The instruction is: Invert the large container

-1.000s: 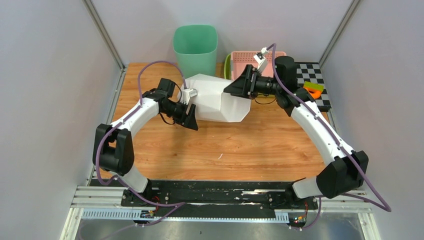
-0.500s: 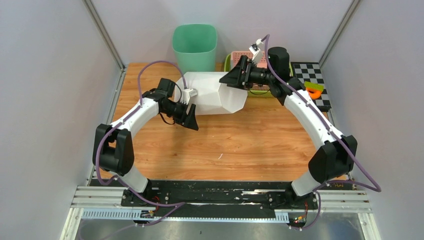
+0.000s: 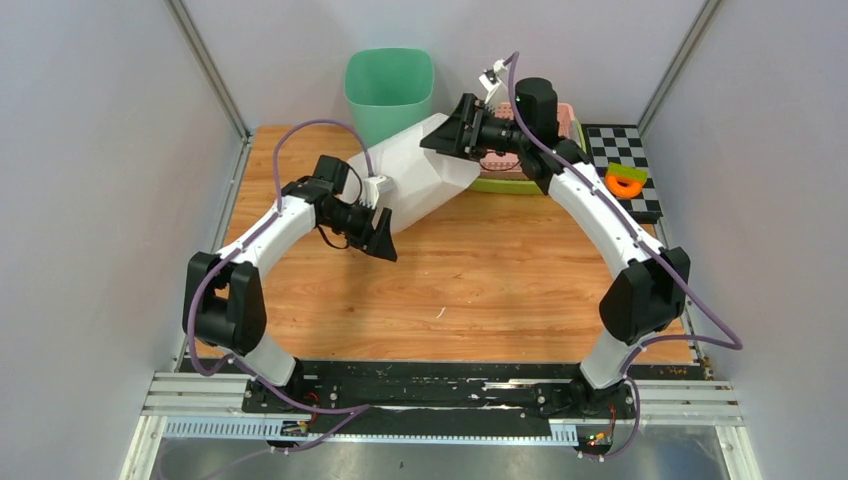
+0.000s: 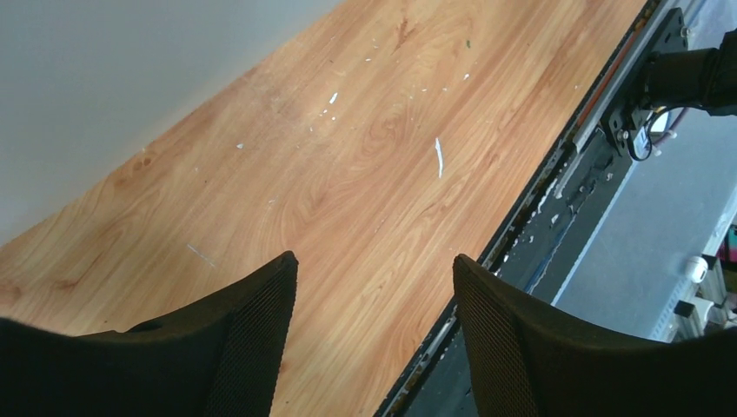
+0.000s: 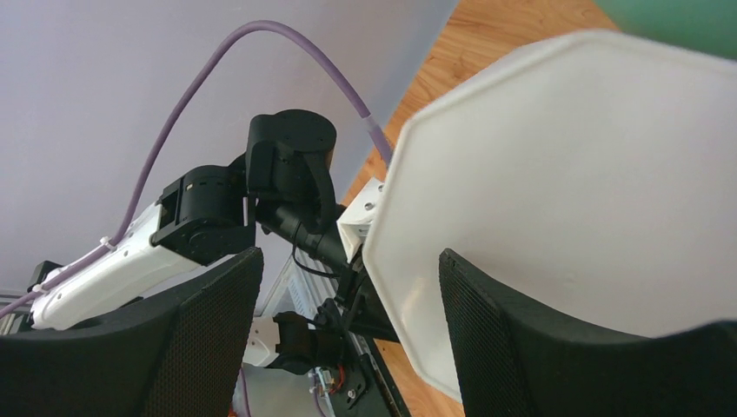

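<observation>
Spanning most of the top view, the wooden desk carries everything. The left arm curves in from the near left and the right arm from the near right, and both reach toward the far middle. Between their ends is the white faceted container, tilted: its lower end is down by the left arm's wrist, and its upper end is raised toward the far side, close beside the green bin that stands upright at the far edge. Whether the lower end touches the desk cannot be told. Right of the bin sits a green tray with a pink basket in it, partly hidden by the right arm. A checkerboard lies in the far right corner. The right fingers are at the container's raised end. In the right wrist view the right fingers are spread wide, with the container's angular edge in the gap and against one of them; whether they press on it cannot be told. The left fingers are just beside the container's lower end. In the left wrist view the left fingers are spread too, with only bare desk between them. An orange piece rests on the checkerboard.
</observation>
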{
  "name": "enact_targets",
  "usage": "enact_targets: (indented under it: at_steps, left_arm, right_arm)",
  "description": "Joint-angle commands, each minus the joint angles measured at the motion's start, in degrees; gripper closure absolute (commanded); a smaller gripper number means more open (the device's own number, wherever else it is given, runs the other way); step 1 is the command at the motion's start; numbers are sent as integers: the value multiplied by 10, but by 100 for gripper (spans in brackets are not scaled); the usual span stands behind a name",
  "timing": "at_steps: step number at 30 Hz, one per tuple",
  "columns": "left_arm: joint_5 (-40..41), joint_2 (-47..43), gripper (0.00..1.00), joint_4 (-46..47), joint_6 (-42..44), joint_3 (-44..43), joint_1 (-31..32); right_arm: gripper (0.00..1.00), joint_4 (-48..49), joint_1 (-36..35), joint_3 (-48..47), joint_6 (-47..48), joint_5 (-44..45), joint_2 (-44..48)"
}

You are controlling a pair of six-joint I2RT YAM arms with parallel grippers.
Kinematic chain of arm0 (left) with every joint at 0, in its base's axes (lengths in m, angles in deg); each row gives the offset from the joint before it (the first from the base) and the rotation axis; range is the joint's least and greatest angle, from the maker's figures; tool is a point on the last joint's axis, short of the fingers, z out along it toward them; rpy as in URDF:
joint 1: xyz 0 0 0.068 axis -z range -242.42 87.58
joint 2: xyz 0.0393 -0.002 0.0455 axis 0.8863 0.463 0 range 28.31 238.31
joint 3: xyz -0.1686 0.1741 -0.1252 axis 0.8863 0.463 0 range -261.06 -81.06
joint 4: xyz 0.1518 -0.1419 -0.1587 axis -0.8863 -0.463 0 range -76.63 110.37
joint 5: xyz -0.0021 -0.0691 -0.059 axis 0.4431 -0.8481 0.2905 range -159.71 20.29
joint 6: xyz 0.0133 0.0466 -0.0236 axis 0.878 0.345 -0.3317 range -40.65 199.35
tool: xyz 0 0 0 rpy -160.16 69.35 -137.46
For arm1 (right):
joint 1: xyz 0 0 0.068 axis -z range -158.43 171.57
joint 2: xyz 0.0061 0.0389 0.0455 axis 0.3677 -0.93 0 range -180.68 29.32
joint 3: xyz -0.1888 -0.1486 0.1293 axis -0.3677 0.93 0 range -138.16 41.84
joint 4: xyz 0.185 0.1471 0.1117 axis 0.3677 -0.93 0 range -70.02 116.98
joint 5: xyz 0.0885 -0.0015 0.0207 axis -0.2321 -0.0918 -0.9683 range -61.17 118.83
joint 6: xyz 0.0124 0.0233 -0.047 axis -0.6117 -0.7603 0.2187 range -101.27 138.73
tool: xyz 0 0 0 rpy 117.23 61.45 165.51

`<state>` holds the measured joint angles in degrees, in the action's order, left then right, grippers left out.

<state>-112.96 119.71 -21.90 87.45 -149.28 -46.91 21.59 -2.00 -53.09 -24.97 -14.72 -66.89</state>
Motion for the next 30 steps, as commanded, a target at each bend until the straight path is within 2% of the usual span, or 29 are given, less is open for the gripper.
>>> enact_targets:
  at_steps: [1,13,30]
  left_arm:
    - [-19,-36,31,-18,20,-18,3]
    - [0,-106,29,-8,26,-4,-3]
    - [18,-197,27,2,10,5,-8]
  right_arm:
    - [23,-3,-31,-27,3,8,-36]
    - [23,1,-46,-75,4,9,-94]
    - [22,13,-47,-91,11,-28,-68]
